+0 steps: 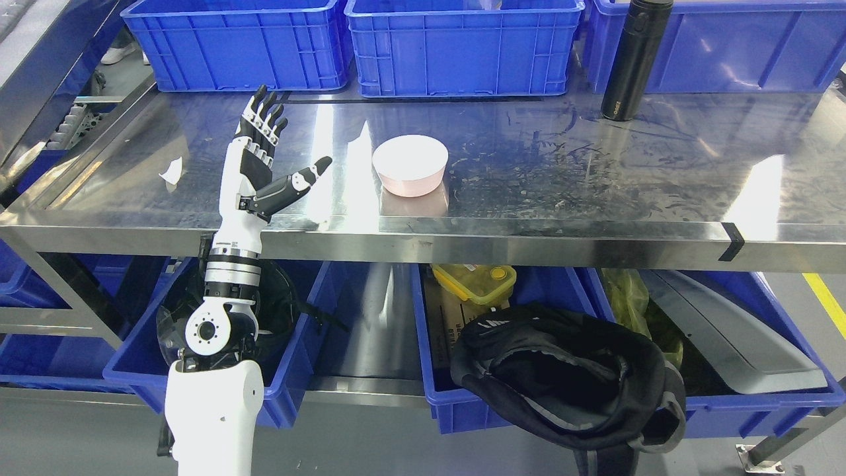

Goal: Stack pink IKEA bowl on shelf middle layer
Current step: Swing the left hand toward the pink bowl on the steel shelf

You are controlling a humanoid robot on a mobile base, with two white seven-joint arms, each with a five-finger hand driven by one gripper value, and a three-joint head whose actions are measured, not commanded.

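A pink bowl (410,165) stands on the shiny steel shelf (529,165), near its front edge and a little left of the middle. My left hand (268,155) is raised over the shelf's front left part, fingers pointing forward and slightly up and thumb (304,178) spread toward the bowl. It is open and holds nothing. A gap of bare steel lies between the thumb tip and the bowl. The right arm does not show.
A tall black flask (633,59) stands at the back right. Three blue crates (462,46) line the back of the shelf. A white scrap (173,170) lies at the left. Below, blue bins hold a black bag (568,377) and a yellow box (476,281).
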